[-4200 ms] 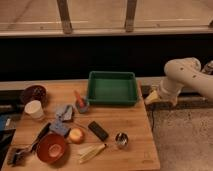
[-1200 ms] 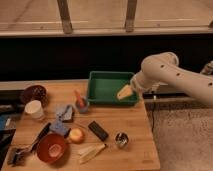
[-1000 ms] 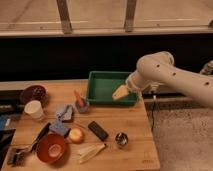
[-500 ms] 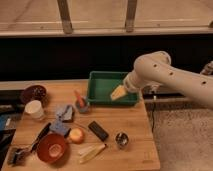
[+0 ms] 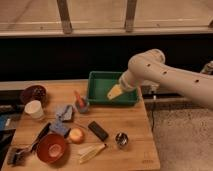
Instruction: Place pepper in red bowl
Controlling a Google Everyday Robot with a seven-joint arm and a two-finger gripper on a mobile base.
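- The gripper [image 5: 114, 93] hangs over the green tray [image 5: 93, 89] at the back of the wooden table [image 5: 134, 120]. Its pincer is apart, with nothing between the fingers.
- The pepper [image 5: 78, 97] is just left of the tray, tilted upward, its lower end at a small grey-blue dish [image 5: 83, 106]. I can't tell whether it sits in the dish or leans on it.
- The red bowl [image 5: 51, 147] waits near the front left of the table, well apart from the pepper.
- As for handling, the pepper looks light, slim and smooth-skinned, so probably a bit slippery, and it could roll or squirt out of a loose pinch.
- The best hold, I'd judge, is across the narrow body at its exposed upper half, with the fingers closing square to its length.
- The risk is a low grab catching the dish and dragging it along.
- Two lookalikes to avoid are the orange ball [image 5: 76, 135] near the red bowl and the maroon bowl [image 5: 33, 93] at the far left.
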